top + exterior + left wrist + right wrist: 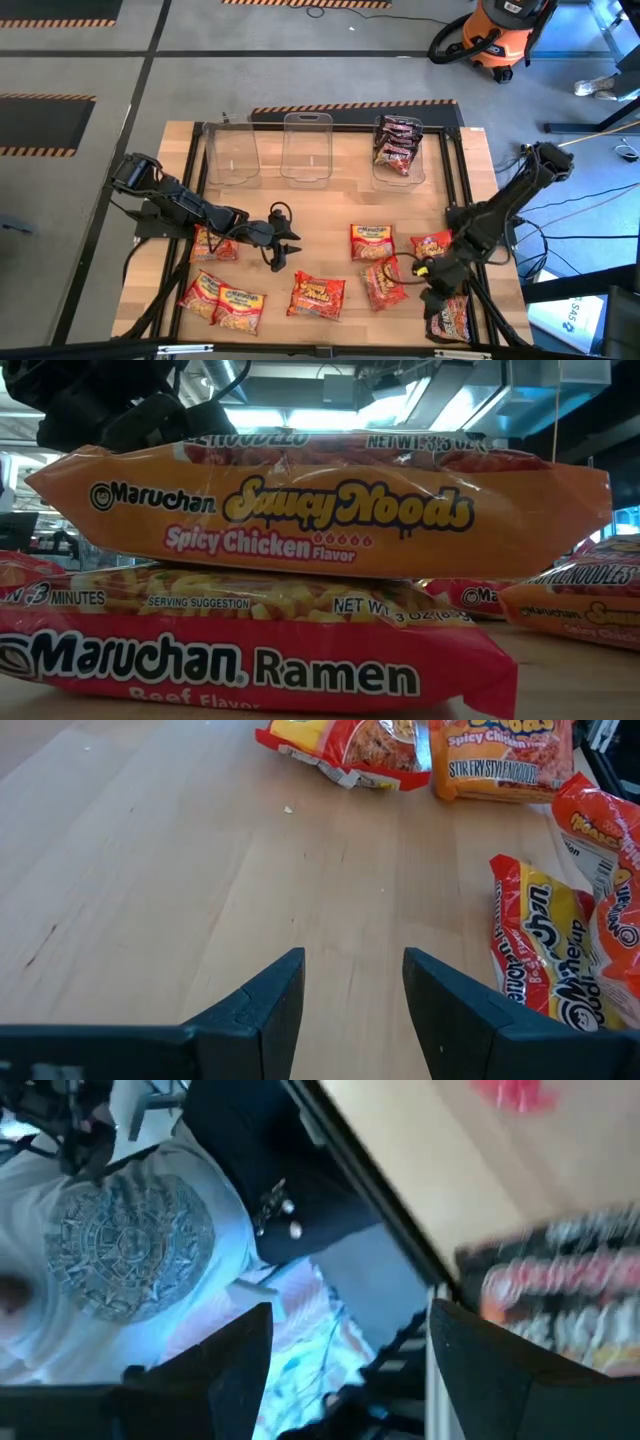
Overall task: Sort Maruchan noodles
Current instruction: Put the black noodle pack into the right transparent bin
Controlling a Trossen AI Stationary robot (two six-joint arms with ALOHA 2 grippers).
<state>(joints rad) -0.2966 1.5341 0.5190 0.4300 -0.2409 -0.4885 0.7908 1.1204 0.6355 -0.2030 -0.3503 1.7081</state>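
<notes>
Left gripper [283, 245] fingers [265, 1010] spread, empty, low over bare desk [150, 870] mid-left; likely lining up for next packet.

Right gripper [432, 278] fingers [240, 1355] spread, nothing between them, at desk's right front edge above dark packet [449, 318].

Maruchan noodles [318, 295] scattered flat across front half, long axes at mixed angles. Dark ones already in right clear bin [398, 180]; two other bins [305, 150] hold nothing, probably for remaining colours.

Even, bright overhead light falls on the table [330, 200], with soft, short shadows. The low view shows glaring ceiling lights and a sharp near packet [320, 505]. The right wrist view is heavily motion-blurred and blue-tinted; the left wrist view is clear.
</notes>
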